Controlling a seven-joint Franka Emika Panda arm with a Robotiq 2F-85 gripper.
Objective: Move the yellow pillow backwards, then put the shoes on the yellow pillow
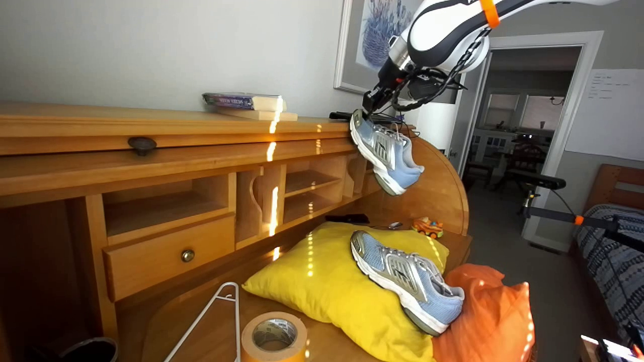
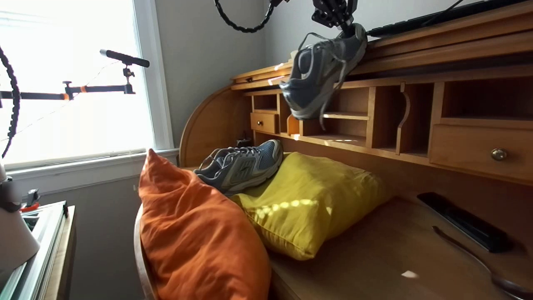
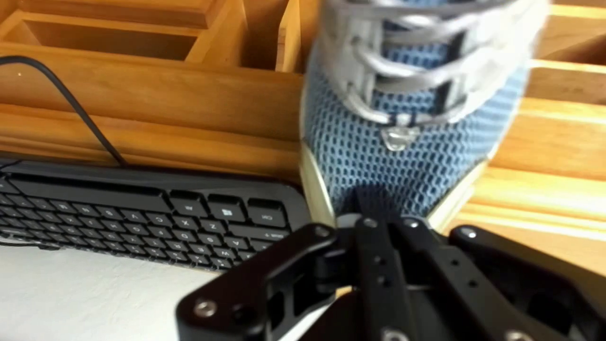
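Yellow pillow (image 1: 307, 271) lay on the bench (image 1: 176, 311), lower centre in an exterior view, one shoe (image 1: 402, 276) resting on its right part near an orange pillow (image 1: 490, 311). At upper centre-right, the gripper (image 1: 367, 111) pinched the other shoe (image 1: 385, 151) by its toe, heel hanging down.

Books (image 1: 244, 102) and a keyboard (image 3: 142, 213) lie atop the bench (image 2: 358, 266); on its lower surface are a spoon (image 2: 501, 282), a toy (image 1: 427, 229), and tape (image 1: 301, 338) just beside a hanger (image 1: 237, 322). An orange pillow (image 2: 200, 237) is at the bench's edge.
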